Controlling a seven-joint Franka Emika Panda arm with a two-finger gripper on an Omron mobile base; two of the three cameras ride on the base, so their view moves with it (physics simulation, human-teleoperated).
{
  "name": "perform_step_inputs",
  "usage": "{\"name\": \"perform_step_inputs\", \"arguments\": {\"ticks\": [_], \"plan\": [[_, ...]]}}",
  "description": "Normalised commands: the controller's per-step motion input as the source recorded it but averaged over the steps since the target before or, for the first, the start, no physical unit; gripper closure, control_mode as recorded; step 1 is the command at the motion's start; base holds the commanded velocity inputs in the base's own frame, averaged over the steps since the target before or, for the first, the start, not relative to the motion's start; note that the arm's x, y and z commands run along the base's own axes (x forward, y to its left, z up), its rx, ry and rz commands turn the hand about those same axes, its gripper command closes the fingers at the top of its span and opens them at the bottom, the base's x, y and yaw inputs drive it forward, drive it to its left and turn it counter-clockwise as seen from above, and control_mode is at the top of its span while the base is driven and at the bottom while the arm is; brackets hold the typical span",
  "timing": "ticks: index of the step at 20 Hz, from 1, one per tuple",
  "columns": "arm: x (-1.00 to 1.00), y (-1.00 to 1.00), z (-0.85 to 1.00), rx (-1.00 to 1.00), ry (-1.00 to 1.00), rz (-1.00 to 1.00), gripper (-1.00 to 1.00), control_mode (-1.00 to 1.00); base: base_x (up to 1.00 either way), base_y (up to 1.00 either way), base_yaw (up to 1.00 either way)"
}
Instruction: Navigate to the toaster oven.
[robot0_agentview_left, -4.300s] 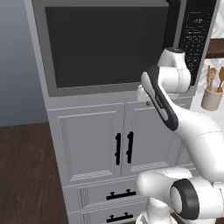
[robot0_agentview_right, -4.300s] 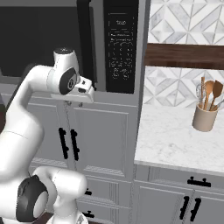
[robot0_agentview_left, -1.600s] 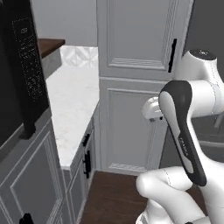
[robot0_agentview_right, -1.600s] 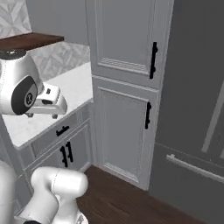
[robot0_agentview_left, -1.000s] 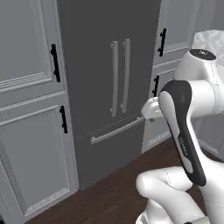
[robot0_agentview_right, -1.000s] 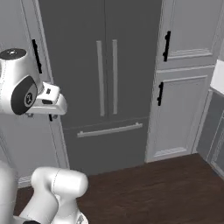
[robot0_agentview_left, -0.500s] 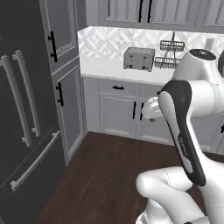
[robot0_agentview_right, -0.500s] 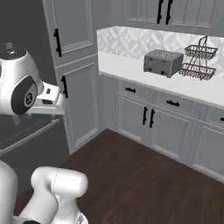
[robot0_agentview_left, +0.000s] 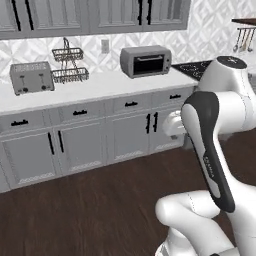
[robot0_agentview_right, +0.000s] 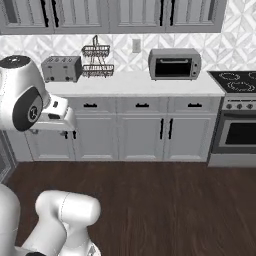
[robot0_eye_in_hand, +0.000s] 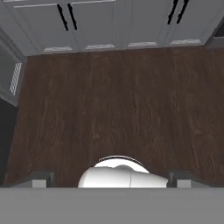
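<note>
Two appliances sit on the white counter (robot0_agentview_right: 135, 82): the toaster oven (robot0_agentview_right: 174, 64) right of the wire basket (robot0_agentview_right: 97, 62), near the stove (robot0_agentview_right: 239, 120), and a slot toaster (robot0_agentview_right: 61, 68) left of it. No readable labels anywhere. Basket looks empty. The gripper (robot0_eye_in_hand: 113, 178) is open.

- The toaster oven (robot0_agentview_right: 174, 64) upper right: matt grey metal, glossy dark glass door.
- Floor (robot0_eye_in_hand: 118, 109): dark, smooth wood planks.
- Counter (robot0_agentview_right: 135, 84): pale, smooth stone.
</note>
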Motion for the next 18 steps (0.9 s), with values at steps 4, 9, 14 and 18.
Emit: {"name": "perform_step_inputs", "arguments": {"ticks": [4, 9, 14, 18], "plan": [[0.00, 0.00, 0.00, 0.00, 0.00, 0.00, -1.00, 1.00, 0.32, 0.45, -0.51], [0.00, 0.00, 0.00, 0.00, 0.00, 0.00, -1.00, 1.00, 0.59, 0.02, -0.09], [0.00, 0.00, 0.00, 0.00, 0.00, 0.00, -1.00, 1.00, 0.75, -0.62, 0.08], [0.00, 0.00, 0.00, 0.00, 0.00, 0.00, -1.00, 1.00, 0.89, -0.67, 0.13]]}}
